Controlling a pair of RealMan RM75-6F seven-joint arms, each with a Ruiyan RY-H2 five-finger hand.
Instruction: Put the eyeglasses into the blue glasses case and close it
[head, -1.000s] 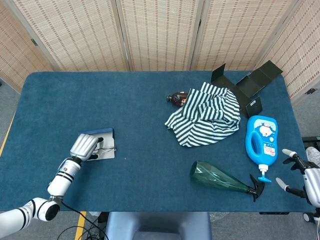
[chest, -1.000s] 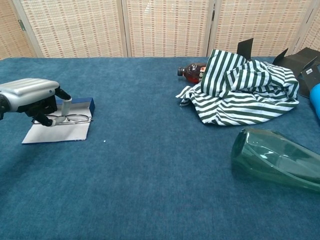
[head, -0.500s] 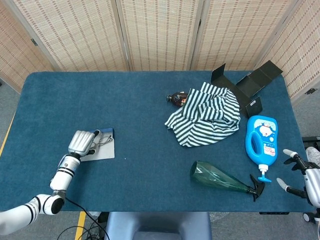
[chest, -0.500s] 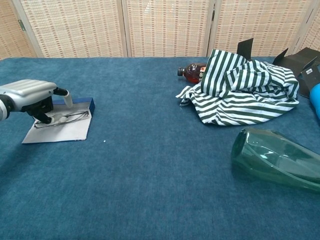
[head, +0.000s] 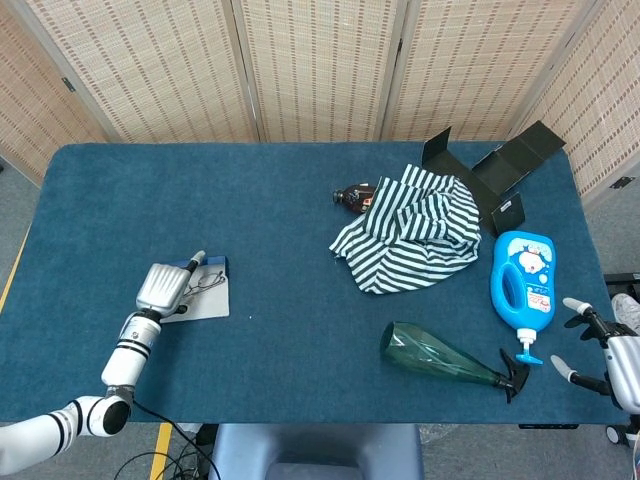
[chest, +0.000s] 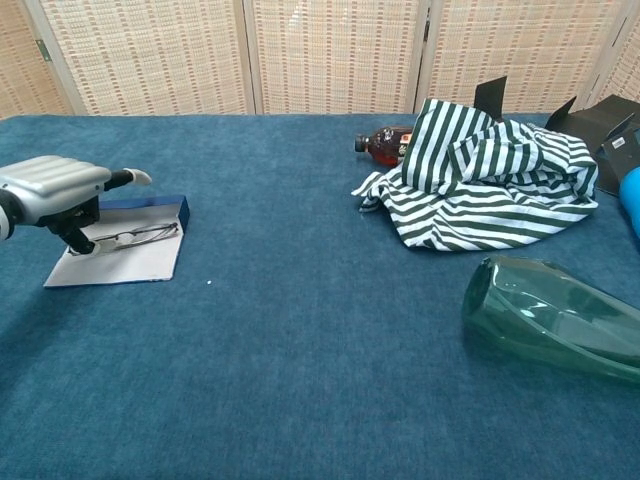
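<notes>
Hovering your left hand (chest: 50, 190) with fingers apart and empty over the eyeglasses (chest: 135, 237), which lie inside the open blue glasses case (chest: 125, 255) at near left, lid unclosed.

My table (head: 300, 210) is covered in dark blue felt-like cloth. Behind it stands a folding screen of woven beige panels (head: 320, 60) in pale frames. Grey floor (head: 15, 215) shows past the table's left edge, with a yellow line (head: 160, 445) near the front.
</notes>
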